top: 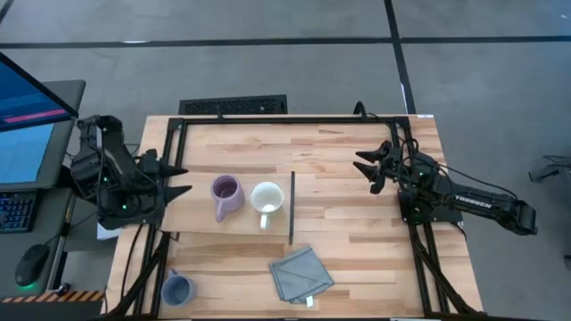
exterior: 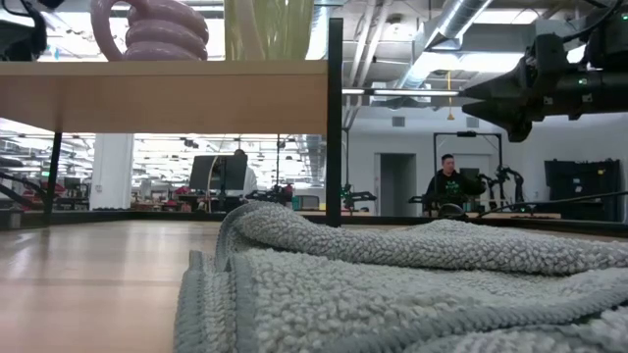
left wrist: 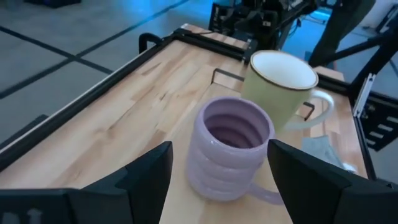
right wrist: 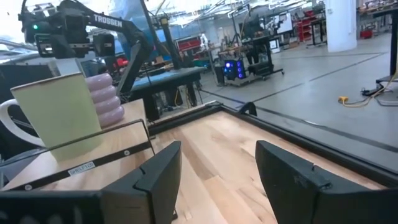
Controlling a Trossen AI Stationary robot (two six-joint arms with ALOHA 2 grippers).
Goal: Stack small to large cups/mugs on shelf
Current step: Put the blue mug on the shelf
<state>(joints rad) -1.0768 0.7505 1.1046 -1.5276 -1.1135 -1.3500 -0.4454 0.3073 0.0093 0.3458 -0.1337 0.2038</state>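
Note:
The purple ribbed mug point(top: 225, 195) and the pale green mug point(top: 267, 200) stand upright side by side on the raised light wood shelf point(top: 205, 227), the green one nearest its thin dark upright panel point(top: 292, 207). The blue-grey mug point(top: 177, 289) stands on the tabletop near the front left corner. My left gripper point(top: 178, 179) is open and empty at the shelf's left end, level with the purple mug point(left wrist: 231, 149), which stands ahead of its fingers. My right gripper point(top: 370, 168) is open and empty at the table's right, pointing at the panel point(right wrist: 93, 155).
A grey-blue cloth point(top: 301, 274) lies crumpled on the tabletop in front of the shelf; it fills the lower right of the low view point(exterior: 412, 284). Black frame rails point(top: 294, 119) run along the table's far, left and right edges. Bare tabletop lies between the panel and my right gripper.

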